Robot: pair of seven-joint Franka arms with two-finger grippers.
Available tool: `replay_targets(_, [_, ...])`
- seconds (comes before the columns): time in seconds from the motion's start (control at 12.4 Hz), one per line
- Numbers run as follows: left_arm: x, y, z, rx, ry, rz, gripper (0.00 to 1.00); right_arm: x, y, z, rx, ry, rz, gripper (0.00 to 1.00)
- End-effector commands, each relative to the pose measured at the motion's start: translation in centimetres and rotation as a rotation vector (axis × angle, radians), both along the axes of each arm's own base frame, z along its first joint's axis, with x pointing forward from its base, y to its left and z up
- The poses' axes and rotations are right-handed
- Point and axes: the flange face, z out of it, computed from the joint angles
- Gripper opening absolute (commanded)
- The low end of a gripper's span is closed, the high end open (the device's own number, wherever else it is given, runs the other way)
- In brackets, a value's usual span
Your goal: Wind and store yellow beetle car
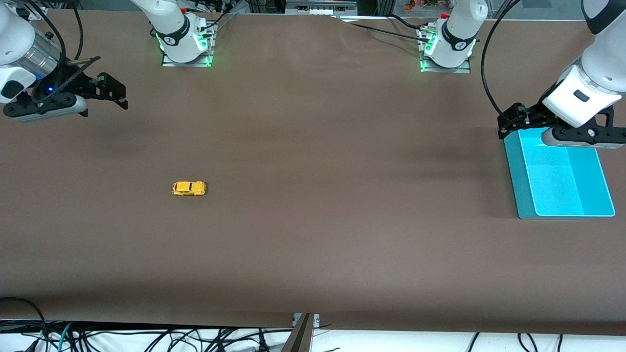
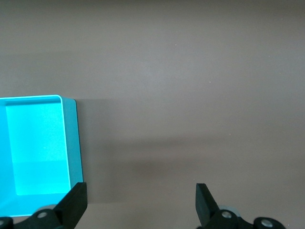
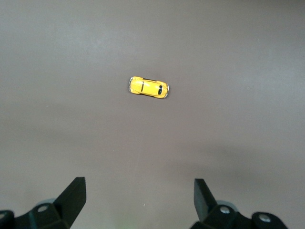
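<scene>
The yellow beetle car (image 1: 189,188) stands alone on the brown table, toward the right arm's end, and shows small in the right wrist view (image 3: 148,87). My right gripper (image 1: 110,90) hangs open and empty in the air at that end of the table, well apart from the car; its fingertips frame bare table (image 3: 139,191). My left gripper (image 1: 511,122) hangs open and empty over the edge of the cyan tray (image 1: 525,205) at the left arm's end (image 2: 140,195).
The cyan tray (image 2: 71,143) is shallow and holds nothing. The two arm bases (image 1: 186,44) (image 1: 447,49) stand along the table edge farthest from the front camera. Cables hang below the table edge nearest that camera.
</scene>
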Motion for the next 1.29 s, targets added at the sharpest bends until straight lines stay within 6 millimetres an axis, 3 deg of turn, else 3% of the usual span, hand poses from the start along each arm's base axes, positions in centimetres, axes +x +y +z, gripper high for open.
replay_targets(0.0, [0.18, -0.24, 0.6, -0.006, -0.004, 0.001, 1.0, 0.31, -0.02, 0.71, -0.015, 0.008, -0.005, 1.0])
replay_targets(1.21, [0.15, -0.48, 0.61, -0.005, -0.005, -0.002, 1.0, 0.32, -0.29, 0.11, -0.017, 0.039, 0.002, 1.0])
